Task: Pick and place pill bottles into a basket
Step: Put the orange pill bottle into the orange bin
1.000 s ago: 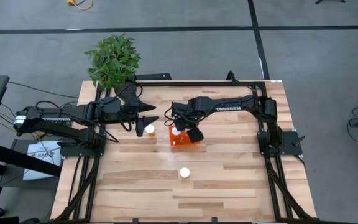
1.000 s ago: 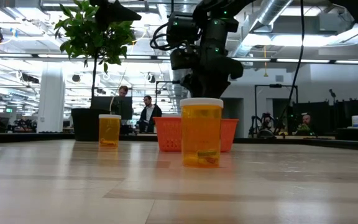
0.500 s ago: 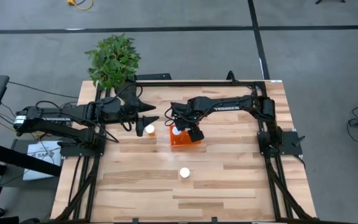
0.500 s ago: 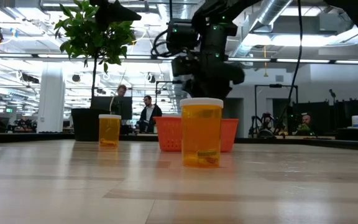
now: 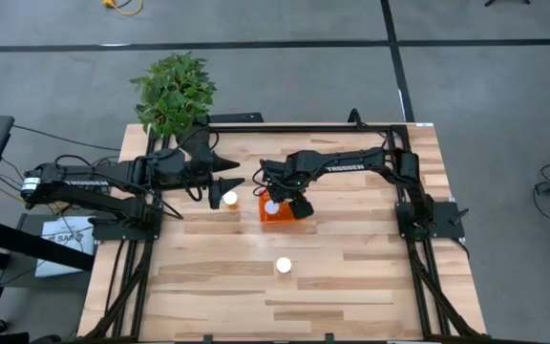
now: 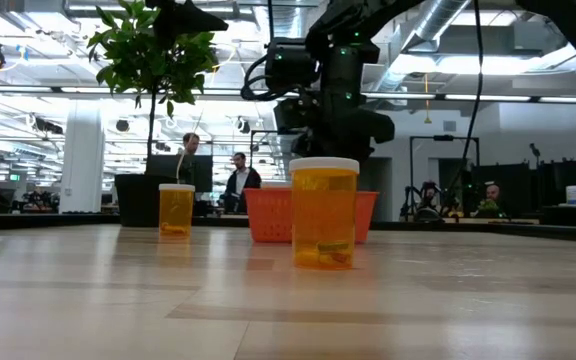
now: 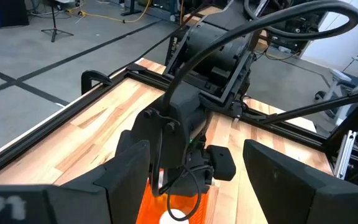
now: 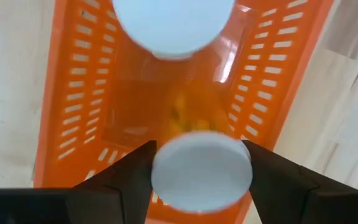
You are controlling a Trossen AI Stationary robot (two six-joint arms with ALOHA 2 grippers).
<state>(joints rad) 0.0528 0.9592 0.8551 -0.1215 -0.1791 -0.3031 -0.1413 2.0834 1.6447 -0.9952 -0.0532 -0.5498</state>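
Jaws of the right gripper (image 5: pixel 283 199) clamped on the white cap of a pill bottle (image 8: pixel 201 171), held upright just over the orange basket (image 8: pixel 73 93), with the bottle's orange body reaching down inside the basket walls. A second bottle (image 8: pixel 173 25) already inside the same basket, standing, its white cap toward the far wall from the wrist camera. Basket itself near the middle of the wooden surface (image 5: pixel 351 268), a little toward the back edge. Jaws of the left gripper (image 5: pixel 229 182) apart, nothing between them, hanging above the surface to the left of the basket and pointing toward the right arm. A third bottle (image 5: pixel 229 199) upright on the surface just beside the left gripper, close to the basket's left side but not touching it. A fourth bottle (image 5: pixel 283 266) alone, upright, well apart from the others, nearer the front edge; closest to the table-level camera, where some small yellow contents lie at its bottom. A green plant (image 5: pixel 173 91) at the back left corner. Two people (image 6: pixel 236 182) far in the room behind.
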